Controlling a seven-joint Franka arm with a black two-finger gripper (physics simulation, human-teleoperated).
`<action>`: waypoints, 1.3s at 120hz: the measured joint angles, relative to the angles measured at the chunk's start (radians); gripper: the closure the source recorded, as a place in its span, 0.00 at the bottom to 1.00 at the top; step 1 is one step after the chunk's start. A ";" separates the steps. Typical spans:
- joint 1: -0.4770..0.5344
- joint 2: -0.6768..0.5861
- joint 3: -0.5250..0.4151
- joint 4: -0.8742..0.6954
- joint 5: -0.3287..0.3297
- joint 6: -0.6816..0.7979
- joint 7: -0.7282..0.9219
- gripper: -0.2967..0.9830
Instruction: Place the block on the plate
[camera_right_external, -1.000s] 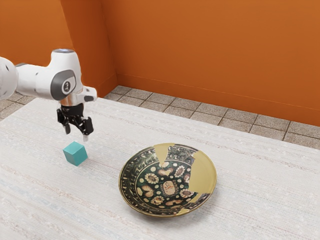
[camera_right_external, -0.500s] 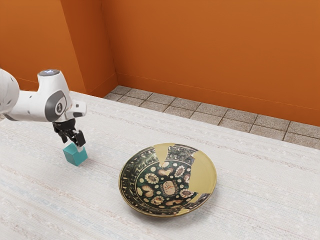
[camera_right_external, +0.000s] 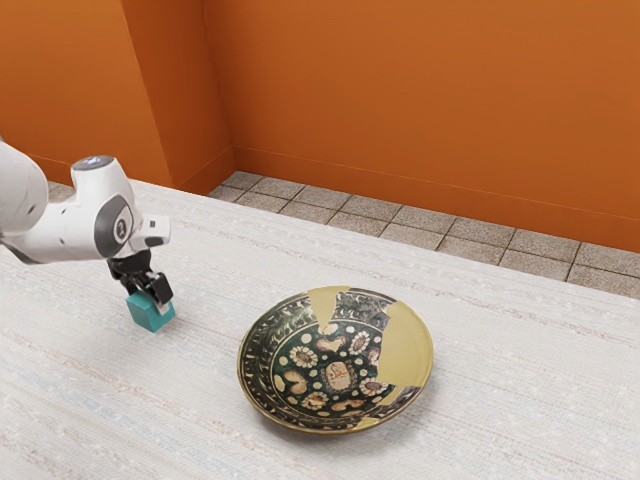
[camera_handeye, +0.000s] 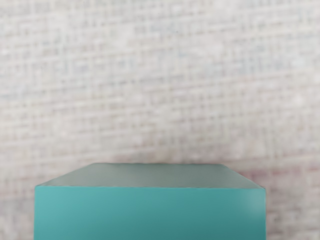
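Down toward the tabletop (camera_right_external: 520, 400) my hand (camera_right_external: 155, 303) has come since the earlier pictures: a second ago it hung clear above the block (camera_right_external: 147, 316), half a second ago it was just over it, and now it is lower, right at the block's upper part. The arm (camera_right_external: 100, 215) has sunk with it. The block has stayed at the same spot on the tabletop, and the plate (camera_right_external: 409, 350) has kept its place too.

The block lies directly under my hand, with its upper part partly covered by the hand in the exterior view and its lower part in plain sight. From the wrist view it is very close beneath me, showing a bright teal face and a duller, greyish one, with the pale weave of the tabletop beyond.

My hand is right up against the block or very nearly so. How far open it is, and whether it has the block pinched, I cannot tell from these pictures.

The block is apart from the plate, toward the exterior view's left. The plate, round and patterned with flowers on a dark ground with plain yellowish patches, rests on the tabletop. Behind the tabletop are a tiled floor (camera_right_external: 400, 215) and an orange wall (camera_right_external: 420, 100).
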 joint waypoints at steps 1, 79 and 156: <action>0.000 0.000 0.000 0.000 0.000 0.000 0.000 0.26; -0.001 -0.014 0.000 -0.001 0.001 0.002 0.017 0.46; -0.353 -0.198 -0.151 0.010 0.039 -0.087 -0.033 0.49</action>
